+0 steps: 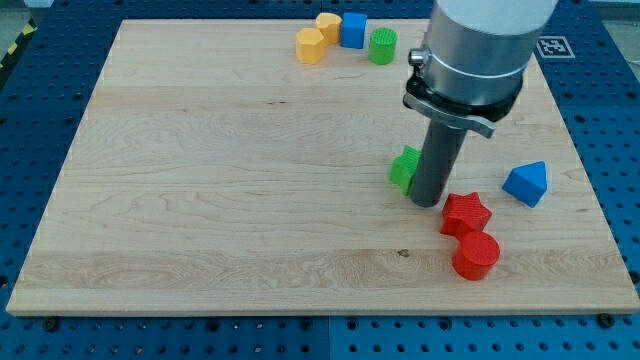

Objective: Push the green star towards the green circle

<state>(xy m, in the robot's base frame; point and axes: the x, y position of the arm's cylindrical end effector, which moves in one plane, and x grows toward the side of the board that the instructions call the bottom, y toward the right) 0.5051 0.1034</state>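
The green star (404,168) lies right of the board's middle, partly hidden behind my rod. My tip (426,203) rests on the board just at the star's right and lower side, touching or nearly touching it. The green circle (382,46) stands near the view's top edge, well above the star.
Two yellow blocks (311,45) (328,27) and a blue cube (352,30) sit left of the green circle. A red star (466,213) and a red circle (475,255) lie just right of and below my tip. A blue triangle (526,183) is at the right. The wooden board (200,200) ends in blue pegboard.
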